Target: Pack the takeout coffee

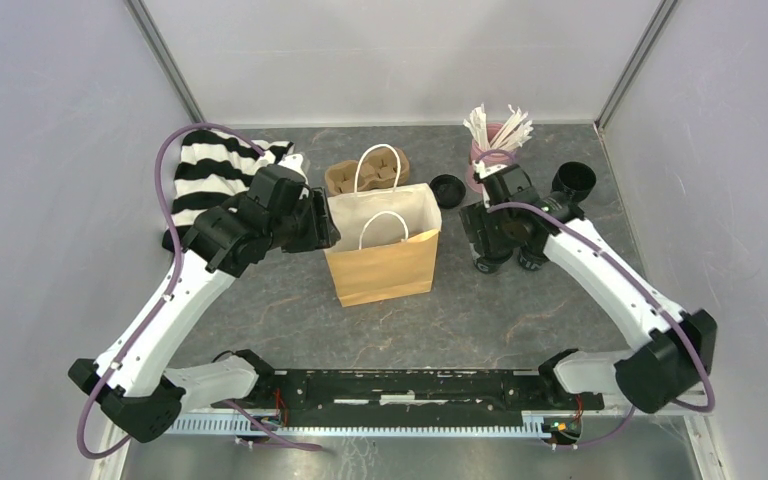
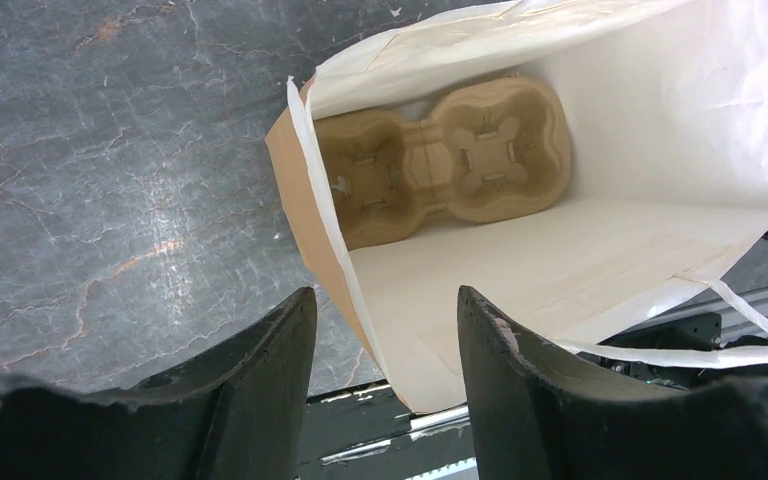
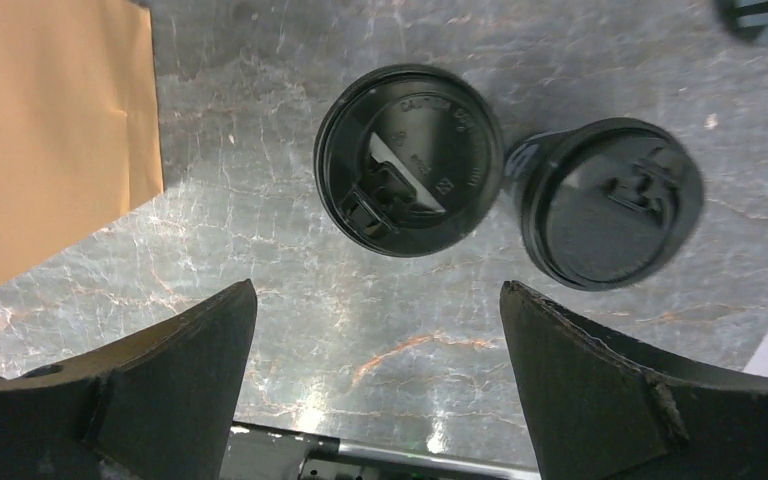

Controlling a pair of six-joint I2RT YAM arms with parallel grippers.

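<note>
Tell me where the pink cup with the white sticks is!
Top view: the pink cup stands at the far right of the table, between a loose black lid and an open black cup.

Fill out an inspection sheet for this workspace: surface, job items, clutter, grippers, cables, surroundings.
Surface: grey marbled tabletop, no spills seen.
Job's things: first lidded cup and second lidded cup stand side by side outside the paper bag; a pulp tray lies in the bag's bottom.
Clutter: striped cloth, pink cup of sticks, open black cup, loose lid, second tray behind the bag.
Grippers: left gripper open, astride the bag's side wall; right gripper open above the cups.
Cables: purple cable loops along each arm.
Surroundings: pale enclosure walls.
</note>
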